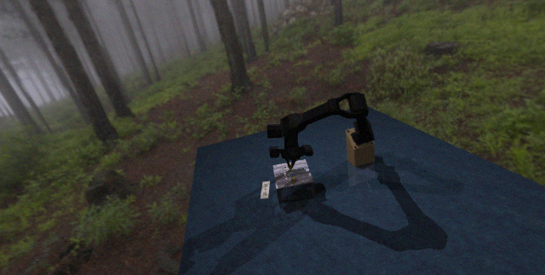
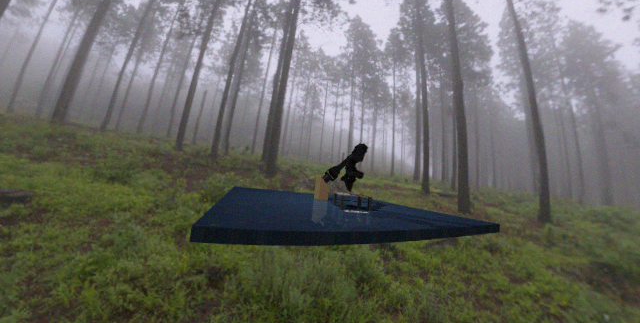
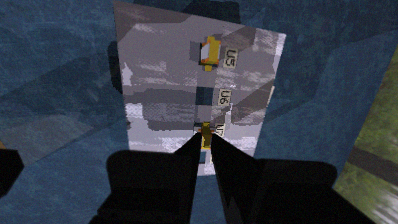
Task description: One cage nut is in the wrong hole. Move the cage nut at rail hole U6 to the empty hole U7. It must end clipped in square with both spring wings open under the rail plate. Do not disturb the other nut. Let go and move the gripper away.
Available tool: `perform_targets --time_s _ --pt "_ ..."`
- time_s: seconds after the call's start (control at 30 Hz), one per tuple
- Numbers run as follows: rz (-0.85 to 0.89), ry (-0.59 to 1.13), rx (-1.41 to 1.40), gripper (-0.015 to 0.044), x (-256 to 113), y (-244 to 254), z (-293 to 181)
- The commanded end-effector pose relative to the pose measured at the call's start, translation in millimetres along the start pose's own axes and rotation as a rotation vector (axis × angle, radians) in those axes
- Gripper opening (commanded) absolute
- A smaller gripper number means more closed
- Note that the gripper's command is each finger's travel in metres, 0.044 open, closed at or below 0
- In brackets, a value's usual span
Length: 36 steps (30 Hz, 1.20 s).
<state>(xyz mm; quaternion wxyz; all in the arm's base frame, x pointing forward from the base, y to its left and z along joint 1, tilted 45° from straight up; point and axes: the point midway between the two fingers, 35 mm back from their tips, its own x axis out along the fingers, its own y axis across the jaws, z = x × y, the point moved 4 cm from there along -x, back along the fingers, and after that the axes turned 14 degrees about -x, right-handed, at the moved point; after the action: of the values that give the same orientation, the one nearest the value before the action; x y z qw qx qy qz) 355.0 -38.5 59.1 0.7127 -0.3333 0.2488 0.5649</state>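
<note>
The rail plate (image 1: 301, 178) (image 3: 155, 55) is a pale raised plate. The hole U6 (image 3: 204, 96) is empty and dark in the wrist view. My gripper (image 1: 290, 169) (image 3: 205, 136) is shut on a yellow cage nut (image 3: 206, 131), at the hole beside the U7 label (image 3: 220, 131). Whether this nut is clipped in or only over the hole, I cannot tell; its wings are hidden. The other yellow cage nut (image 1: 294, 179) (image 3: 213, 51) sits at the hole beside the U5 label (image 3: 230, 58).
The plate stands on legs on a blue table (image 1: 383, 207) (image 2: 280, 218). A small white label card (image 1: 265, 190) lies beside it. A tan block (image 1: 360, 155) (image 2: 321, 189) stands under the arm's base. Another hole (image 3: 202, 158) shows partly behind the fingers.
</note>
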Motion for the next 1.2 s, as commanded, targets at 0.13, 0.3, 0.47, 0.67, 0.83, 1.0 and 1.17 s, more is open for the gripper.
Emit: perform_targets --time_s 0.13,0.3,0.47,0.67,0.83,1.0,1.17 --pt "-0.008 -0.002 0.003 0.0025 0.2 0.3 0.4" --pt "-0.014 0.0 0.003 0.0025 0.2 0.9 0.6" --pt "-0.022 0.002 0.003 0.0025 0.3 1.7 0.9" --pt "-0.031 0.004 0.004 0.0025 0.3 2.6 1.2" --pt "-0.035 0.005 0.004 0.0025 0.4 3.0 1.3" --pt "-0.036 0.005 0.004 0.0025 0.5 3.1 1.3" --pt "-0.039 0.006 0.004 0.0025 0.5 3.4 1.4"
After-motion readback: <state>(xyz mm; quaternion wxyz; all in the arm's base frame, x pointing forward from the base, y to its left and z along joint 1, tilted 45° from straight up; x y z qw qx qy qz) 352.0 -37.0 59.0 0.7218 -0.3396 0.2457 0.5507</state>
